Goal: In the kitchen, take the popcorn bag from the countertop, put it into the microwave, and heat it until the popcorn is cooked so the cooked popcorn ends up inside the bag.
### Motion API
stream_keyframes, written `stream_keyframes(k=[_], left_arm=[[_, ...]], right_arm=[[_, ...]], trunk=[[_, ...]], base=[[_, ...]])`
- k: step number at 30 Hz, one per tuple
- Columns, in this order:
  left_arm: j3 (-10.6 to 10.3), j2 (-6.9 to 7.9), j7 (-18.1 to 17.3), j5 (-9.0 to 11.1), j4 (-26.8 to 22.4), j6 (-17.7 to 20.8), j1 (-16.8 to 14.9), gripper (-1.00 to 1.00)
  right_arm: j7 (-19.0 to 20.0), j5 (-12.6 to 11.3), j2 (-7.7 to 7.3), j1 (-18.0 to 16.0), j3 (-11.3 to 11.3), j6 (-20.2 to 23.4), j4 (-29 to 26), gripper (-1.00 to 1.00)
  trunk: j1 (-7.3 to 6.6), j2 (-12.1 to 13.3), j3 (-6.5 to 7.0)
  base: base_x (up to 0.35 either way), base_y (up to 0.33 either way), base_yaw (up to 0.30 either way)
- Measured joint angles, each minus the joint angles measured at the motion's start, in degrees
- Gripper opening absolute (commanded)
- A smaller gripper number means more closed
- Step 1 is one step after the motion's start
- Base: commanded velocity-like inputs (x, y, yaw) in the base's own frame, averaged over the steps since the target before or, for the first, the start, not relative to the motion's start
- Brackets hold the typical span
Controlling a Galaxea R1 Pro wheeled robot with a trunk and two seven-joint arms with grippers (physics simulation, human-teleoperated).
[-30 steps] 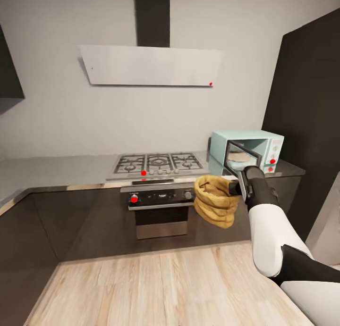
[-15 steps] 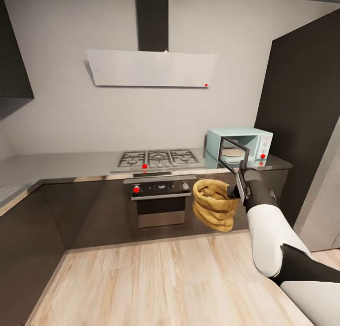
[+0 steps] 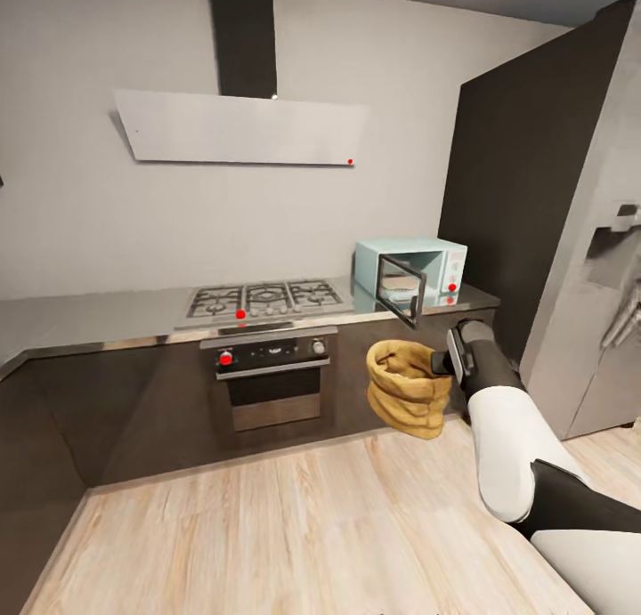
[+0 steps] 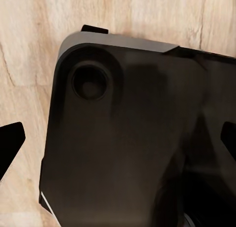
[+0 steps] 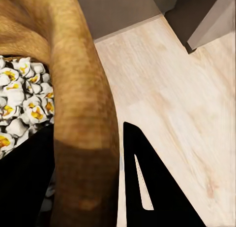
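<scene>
Left to right: gas hob (image 3: 263, 298) on the steel countertop (image 3: 89, 317), oven (image 3: 269, 375) below. Then the pale-blue microwave (image 3: 414, 268) w/ door swung open. The popcorn bag (image 3: 408, 388) hangs off the counter, above the floor, rim pinched by the right gripper (image 3: 442, 360); popped kernels (image 5: 22, 113) show inside. Left gripper: can't tell if open. To do this well: keep bag upright, carry slow, approach the opening square, clear the door edge.

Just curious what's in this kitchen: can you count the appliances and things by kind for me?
Microwave, door open: 1
Gas hob: 1
Built-in oven: 1
Extractor hood: 1
Fridge: 1
Popcorn bag, held by the right end effector, popcorn inside: 1
Total: 6
</scene>
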Motion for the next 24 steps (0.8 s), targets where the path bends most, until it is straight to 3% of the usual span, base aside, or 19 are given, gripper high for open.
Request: stream_keyframes(k=[17,24], left_arm=[[-0.07,0.01,-0.14,-0.02,-0.03,0.0,0.0,1.0],[-0.16,-0.07,-0.24,-0.13,-0.03,0.0,0.0,1.0]], right_arm=[[-0.09,-0.05,-0.41,0.0,0.0,0.0,0.0,-1.0],[-0.01,-0.09,-1.84,0.0,0.0,0.0,0.09,-1.0]], trunk=[[0.0,0.0,0.0],[0.0,0.0,0.0]], base=[[0.0,0.0,-0.247],[0.0,0.0,-0.247]])
